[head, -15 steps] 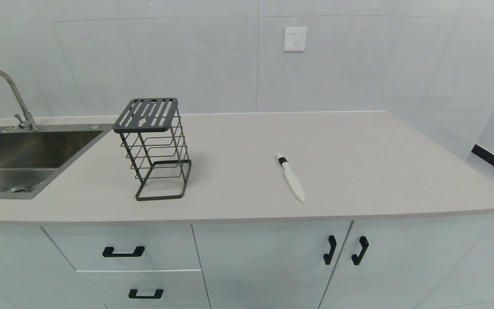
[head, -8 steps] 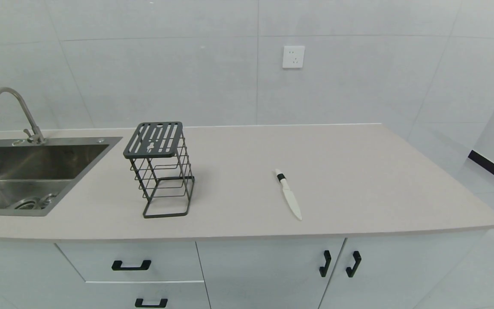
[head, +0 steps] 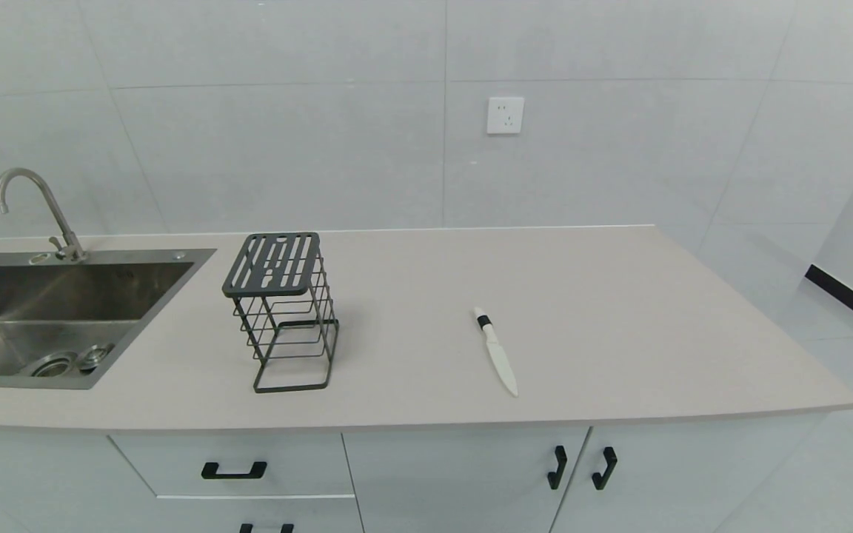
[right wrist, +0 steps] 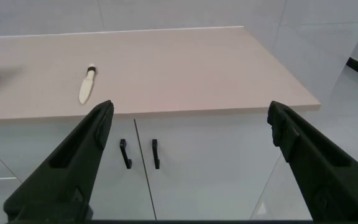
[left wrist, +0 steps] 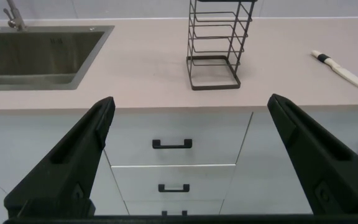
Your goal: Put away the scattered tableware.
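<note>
A white knife with a black band near its handle lies flat on the beige counter, right of centre near the front edge. It also appears in the left wrist view as the knife and in the right wrist view as the knife. A black wire rack with a slotted top stands upright left of the knife; the rack has nothing in it. My left gripper is open, low in front of the drawers. My right gripper is open, low in front of the cabinet doors.
A steel sink with a curved faucet is set into the counter's left end. Below the counter are drawers and doors with black handles. A wall socket sits on the tiled wall. Open floor lies to the right.
The whole head view has shifted: the counter, rack and knife sit lower and smaller in the picture, so the camera has moved up or back. The knife and rack keep their places on the counter.
</note>
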Tool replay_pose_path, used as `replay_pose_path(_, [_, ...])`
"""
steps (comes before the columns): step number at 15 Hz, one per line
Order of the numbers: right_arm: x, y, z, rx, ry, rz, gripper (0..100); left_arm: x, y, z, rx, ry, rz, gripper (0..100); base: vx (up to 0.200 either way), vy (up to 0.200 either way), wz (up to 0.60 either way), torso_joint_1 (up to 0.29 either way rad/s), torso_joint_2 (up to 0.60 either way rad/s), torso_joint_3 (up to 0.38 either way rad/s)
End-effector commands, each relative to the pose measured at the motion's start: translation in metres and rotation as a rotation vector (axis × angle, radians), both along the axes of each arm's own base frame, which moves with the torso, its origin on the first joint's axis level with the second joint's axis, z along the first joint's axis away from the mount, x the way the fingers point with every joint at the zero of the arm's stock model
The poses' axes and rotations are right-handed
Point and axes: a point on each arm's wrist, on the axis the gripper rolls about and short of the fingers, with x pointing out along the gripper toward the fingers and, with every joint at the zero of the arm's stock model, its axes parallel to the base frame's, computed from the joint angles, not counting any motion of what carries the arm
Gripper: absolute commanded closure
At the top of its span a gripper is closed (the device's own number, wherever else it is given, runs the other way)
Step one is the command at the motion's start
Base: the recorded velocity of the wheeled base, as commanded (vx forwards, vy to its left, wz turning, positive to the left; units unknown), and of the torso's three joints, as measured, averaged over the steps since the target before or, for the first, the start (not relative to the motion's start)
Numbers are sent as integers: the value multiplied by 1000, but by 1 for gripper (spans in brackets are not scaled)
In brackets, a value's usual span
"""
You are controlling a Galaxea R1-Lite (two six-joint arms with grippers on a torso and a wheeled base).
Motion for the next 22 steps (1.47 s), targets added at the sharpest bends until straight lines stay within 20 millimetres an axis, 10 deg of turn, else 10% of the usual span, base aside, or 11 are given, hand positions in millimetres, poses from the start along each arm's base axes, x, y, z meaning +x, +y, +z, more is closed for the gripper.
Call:
replay_pose_path(1, [0, 0, 0, 0, 0, 0, 0, 0, 0, 0, 0, 1, 0, 0, 0, 0, 0, 0, 0, 0])
replay_pose_path(10, [0, 0, 0, 0, 3, 6, 0, 0, 0, 0, 1, 1, 0, 0, 0, 0, 0, 13, 0, 16])
replay_pose_path(22, [0, 0, 0, 0, 0, 6, 0, 0, 0, 0, 0, 1, -1, 0, 0, 0, 0, 306, -58, 238])
